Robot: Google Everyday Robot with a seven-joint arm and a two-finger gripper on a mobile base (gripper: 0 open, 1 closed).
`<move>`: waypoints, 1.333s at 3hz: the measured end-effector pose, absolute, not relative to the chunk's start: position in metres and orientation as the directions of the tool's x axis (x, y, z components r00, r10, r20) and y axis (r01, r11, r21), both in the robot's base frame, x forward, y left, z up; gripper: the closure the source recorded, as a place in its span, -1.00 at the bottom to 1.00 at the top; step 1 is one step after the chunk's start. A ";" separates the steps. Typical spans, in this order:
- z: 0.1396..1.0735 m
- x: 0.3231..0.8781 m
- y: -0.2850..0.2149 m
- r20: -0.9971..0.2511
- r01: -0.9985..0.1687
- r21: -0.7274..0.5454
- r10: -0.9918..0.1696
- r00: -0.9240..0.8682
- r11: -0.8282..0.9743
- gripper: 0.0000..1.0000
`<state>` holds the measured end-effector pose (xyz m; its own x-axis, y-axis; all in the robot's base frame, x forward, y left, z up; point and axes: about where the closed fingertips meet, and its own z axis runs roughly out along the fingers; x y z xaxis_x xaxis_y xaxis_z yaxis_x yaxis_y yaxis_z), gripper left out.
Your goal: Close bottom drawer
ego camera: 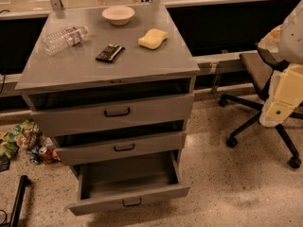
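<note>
The grey cabinet [111, 65] has three drawers. The bottom drawer [130, 197] is pulled far out, its empty inside showing, with a small black bracket handle [132, 203] on its front. The middle drawer [156, 144] and the top drawer [156, 109] each stand a little ajar. My gripper [280, 109], a cream-coloured end piece on the white arm, hangs at the right edge of the view. It is well right of the cabinet, about level with the top drawer, and touches nothing.
On the cabinet top lie a bowl [118, 14], a yellow sponge [153, 38], a plastic bottle [64, 39] and a dark snack bar [109, 52]. A black office chair [258, 74] stands to the right. Snack bags [16, 138] and cans lie on the floor to the left.
</note>
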<state>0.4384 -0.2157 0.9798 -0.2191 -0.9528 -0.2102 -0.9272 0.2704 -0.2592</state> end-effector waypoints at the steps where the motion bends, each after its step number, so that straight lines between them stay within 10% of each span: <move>1: 0.980 0.438 -0.216 -0.210 -0.927 -0.259 -0.953 -0.219 0.270 -1.00; 4: 0.922 0.419 -0.203 -0.321 -0.932 -0.273 -0.936 -0.146 0.238 0.10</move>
<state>0.4191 -0.2029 0.9216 -0.1455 -0.9359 -0.3208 -0.9321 0.2384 -0.2728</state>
